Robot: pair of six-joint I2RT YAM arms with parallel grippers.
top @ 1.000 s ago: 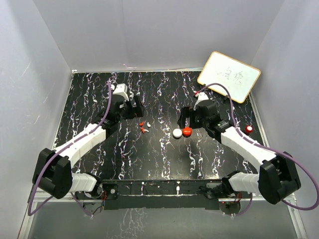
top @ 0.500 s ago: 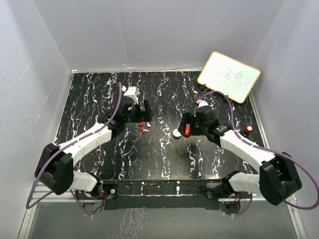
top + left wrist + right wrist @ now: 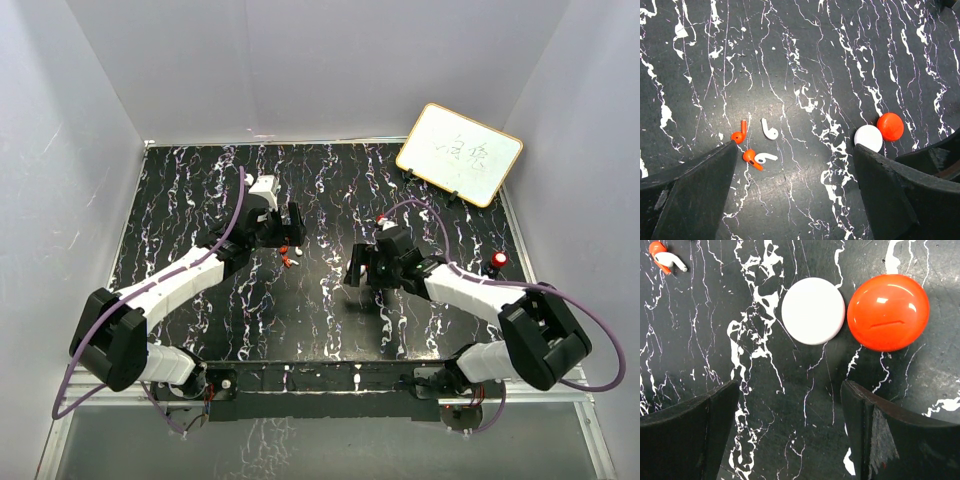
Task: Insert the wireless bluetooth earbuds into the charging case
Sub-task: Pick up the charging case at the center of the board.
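Several tiny earbuds lie loose on the black marbled table: a red one (image 3: 738, 135), a white one (image 3: 769, 128), and a red (image 3: 751, 157) and white (image 3: 765, 158) pair touching. From above they show as a small cluster (image 3: 290, 255). My left gripper (image 3: 795, 147) (image 3: 284, 226) hovers open just behind them, holding nothing. Two round closed charging cases sit side by side, white (image 3: 813, 311) (image 3: 868, 138) and red (image 3: 888, 312) (image 3: 890, 126). My right gripper (image 3: 790, 385) (image 3: 362, 268) hangs open right above them and hides them in the top view.
A whiteboard (image 3: 460, 153) leans at the back right corner. A small red object (image 3: 498, 260) sits near the table's right edge. Grey walls close in the table on three sides.
The left gripper swung right, over the earbuds, then held still. The right gripper moved left and toward the near edge, covering both round cases from above, and its jaws narrowed a little.
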